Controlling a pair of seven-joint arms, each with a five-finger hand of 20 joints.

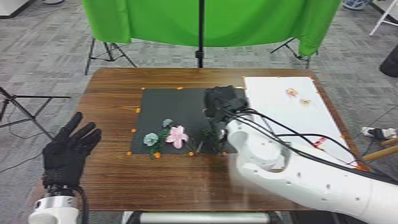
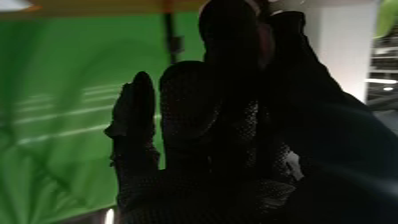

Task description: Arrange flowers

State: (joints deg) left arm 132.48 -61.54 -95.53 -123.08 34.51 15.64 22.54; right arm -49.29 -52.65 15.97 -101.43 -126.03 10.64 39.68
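The mat (image 1: 173,105) lies on the table (image 1: 160,185), and three blooms sit on its near left part. The blue-green flower (image 1: 151,139) is nearest the mat's left edge, the pink flower (image 1: 178,137) is just beside it on the right, and the small blue flower (image 1: 167,122) lies a little farther back, between those two from side to side.

The right hand (image 1: 224,102) is over the mat's right side, toward the far edge, its arm coming in across the sheet (image 1: 266,90). In the right wrist view the thumb and a finger of the right hand (image 2: 240,120) close narrowly on a pink piece (image 2: 266,44), which is probably part of a flower, though the glove is very dark there.

The left hand (image 1: 67,152) hangs to the left of the mat, well apart from it, fingers straight and slightly spread.

Right of the mat, the sheet bears two small blossoms (image 1: 291,92) toward its far end and a red item (image 1: 320,142) nearer. The green cloth (image 1: 249,25) hangs beyond the mat, behind the table.
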